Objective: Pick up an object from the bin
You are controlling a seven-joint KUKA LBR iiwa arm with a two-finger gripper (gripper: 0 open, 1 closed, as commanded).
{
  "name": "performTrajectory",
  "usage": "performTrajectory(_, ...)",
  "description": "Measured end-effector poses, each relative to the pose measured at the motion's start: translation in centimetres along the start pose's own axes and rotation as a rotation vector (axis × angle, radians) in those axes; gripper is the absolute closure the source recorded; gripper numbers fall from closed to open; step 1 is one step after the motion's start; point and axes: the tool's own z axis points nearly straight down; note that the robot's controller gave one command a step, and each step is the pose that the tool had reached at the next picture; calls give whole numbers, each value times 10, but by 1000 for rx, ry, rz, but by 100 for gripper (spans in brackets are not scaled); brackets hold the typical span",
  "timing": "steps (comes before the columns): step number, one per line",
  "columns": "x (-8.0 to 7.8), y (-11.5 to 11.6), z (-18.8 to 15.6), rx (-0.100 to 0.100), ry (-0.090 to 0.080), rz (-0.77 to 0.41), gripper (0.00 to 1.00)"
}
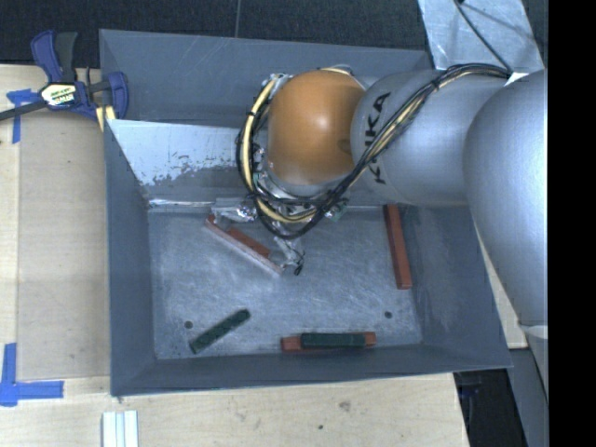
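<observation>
My gripper (291,257) is low in the back middle of the bin, under the arm's orange dome. Right beside it, to its left, lies a flat reddish-brown bar (240,241) with pale edges, slanting from upper left to lower right on the bin floor. The bar's lower right end reaches the gripper's tip. Whether the gripper touches the bar cannot be told.
A brown-red stick (399,248) lies lengthwise near the right wall. A dark green stick (220,331) lies at the front left. A green-topped red bar (329,341) rests along the front wall. The arm comes in from the right over the bin's back right part.
</observation>
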Motion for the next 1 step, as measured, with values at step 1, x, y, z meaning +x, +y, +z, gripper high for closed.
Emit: performTrajectory(1,6,13,-1,2,-2,15,0)
